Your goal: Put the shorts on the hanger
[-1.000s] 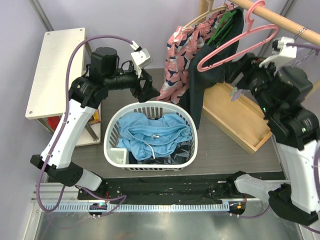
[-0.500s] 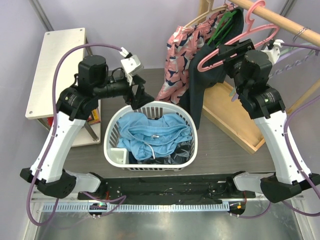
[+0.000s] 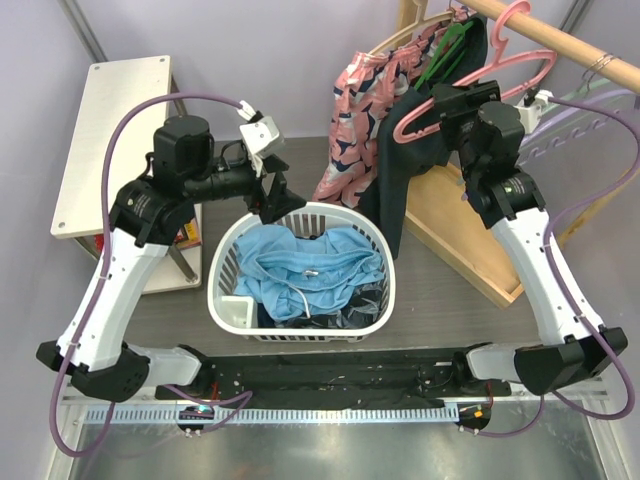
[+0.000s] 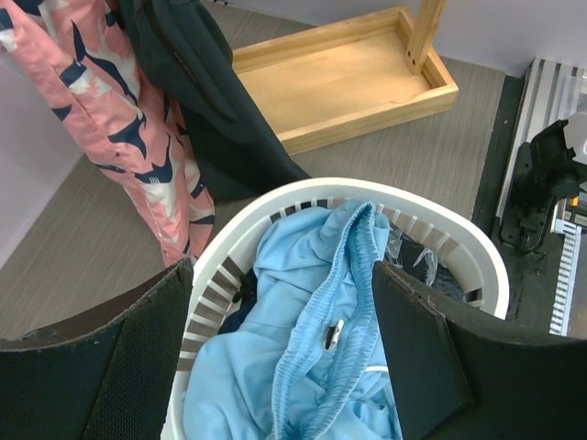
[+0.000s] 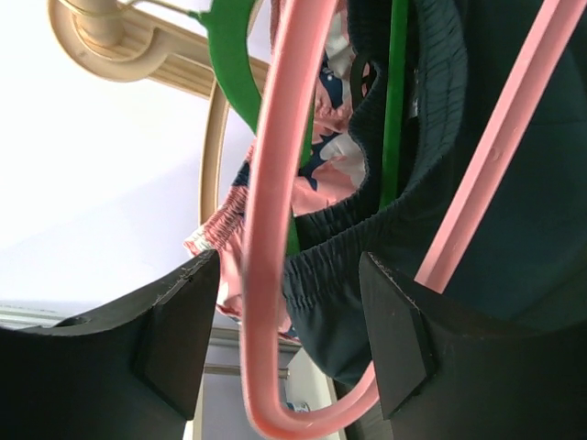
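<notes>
Jaws wide and empty on both arms; reaching step, nothing lifted yet. Hovering the left jaws over the shorts point(image 4: 312, 302), lying heaped in the white basket point(image 4: 348, 188) on the table point(image 3: 450, 290); bracketing a limb of the hanger point(image 5: 271, 229), hooked on the wooden rail point(image 3: 560, 40), with the right jaws. Probably calling next for closing on that limb and unhooking, then pinching the waistband point(image 4: 344, 275).

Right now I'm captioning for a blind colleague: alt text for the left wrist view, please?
Light blue shorts lie bunched in a white laundry basket, seen between the open fingers of the left gripper. Behind hang a pink patterned garment and a dark garment, beside a wooden base.
</notes>
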### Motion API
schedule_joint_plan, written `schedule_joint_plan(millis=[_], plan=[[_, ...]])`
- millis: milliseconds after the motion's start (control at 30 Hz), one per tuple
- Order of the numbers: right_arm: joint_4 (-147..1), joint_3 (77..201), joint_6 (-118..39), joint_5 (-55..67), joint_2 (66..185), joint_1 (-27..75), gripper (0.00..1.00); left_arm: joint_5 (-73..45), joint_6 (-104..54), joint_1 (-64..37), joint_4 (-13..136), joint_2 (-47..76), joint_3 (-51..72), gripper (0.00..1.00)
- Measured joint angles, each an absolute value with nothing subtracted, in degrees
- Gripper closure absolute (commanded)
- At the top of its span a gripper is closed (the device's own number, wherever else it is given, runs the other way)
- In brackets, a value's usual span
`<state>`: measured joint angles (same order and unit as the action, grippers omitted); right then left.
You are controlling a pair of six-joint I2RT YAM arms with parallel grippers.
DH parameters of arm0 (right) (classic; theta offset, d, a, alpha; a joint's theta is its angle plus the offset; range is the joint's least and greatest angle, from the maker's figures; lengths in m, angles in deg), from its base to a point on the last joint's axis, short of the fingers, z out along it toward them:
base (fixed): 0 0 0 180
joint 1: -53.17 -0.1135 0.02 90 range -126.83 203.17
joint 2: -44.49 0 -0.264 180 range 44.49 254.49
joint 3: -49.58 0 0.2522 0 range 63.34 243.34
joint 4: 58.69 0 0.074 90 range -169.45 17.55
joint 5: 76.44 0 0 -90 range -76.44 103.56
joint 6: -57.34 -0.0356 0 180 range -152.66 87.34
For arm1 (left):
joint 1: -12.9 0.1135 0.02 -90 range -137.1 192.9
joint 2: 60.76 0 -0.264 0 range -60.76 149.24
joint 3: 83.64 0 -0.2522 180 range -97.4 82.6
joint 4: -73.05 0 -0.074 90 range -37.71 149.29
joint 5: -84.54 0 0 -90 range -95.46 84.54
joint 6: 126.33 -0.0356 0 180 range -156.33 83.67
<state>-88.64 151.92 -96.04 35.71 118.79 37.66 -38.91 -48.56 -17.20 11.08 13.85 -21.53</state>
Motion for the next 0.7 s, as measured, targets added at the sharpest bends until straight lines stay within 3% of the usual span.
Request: schedule_joint_plan(millis=[167, 367, 700], plan=[[-84.5, 149.7, -96.2, 33.2, 121.1, 37.7, 0.35, -38.7, -49.2, -17.2, 11.1, 13.0, -19.7, 0.22], [-80.0, 149.2, -96.6, 31.1, 122.4, 37.7, 0.48, -38.4, -50.3, -17.2, 11.0, 12.0, -18.4, 0.22], [-78.9, 148.4, -97.9, 29.3, 121.9, 37.7, 0.88, -38.5, -50.4, -17.2, 11.0, 11.4, -17.4, 0.22]])
